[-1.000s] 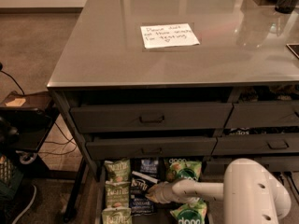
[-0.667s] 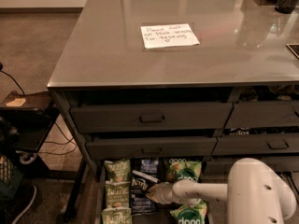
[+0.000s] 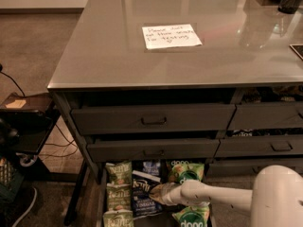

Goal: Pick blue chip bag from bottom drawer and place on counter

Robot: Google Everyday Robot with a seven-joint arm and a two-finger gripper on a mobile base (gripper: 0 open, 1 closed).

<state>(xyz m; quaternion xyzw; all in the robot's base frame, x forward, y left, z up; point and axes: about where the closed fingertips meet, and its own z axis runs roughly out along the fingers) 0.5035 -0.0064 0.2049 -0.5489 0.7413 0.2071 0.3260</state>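
Note:
The bottom drawer (image 3: 100, 200) is pulled open below the cabinet and holds several snack bags. The blue chip bag (image 3: 143, 194), dark navy with a white Kettle logo, lies in the drawer's middle column. My gripper (image 3: 157, 194) reaches in from the right on a white arm and sits right at the bag's right edge. The counter (image 3: 104, 46) is the glossy grey top above, with a white handwritten note (image 3: 171, 36) on it.
Green Kettle bags (image 3: 118, 193) fill the drawer's left column, green "good" bags (image 3: 185, 172) its right, and a paler blue bag (image 3: 151, 166) lies at the back. Two drawers with pull handles (image 3: 154, 120) hang above. A dark side stand (image 3: 28, 126) is at left.

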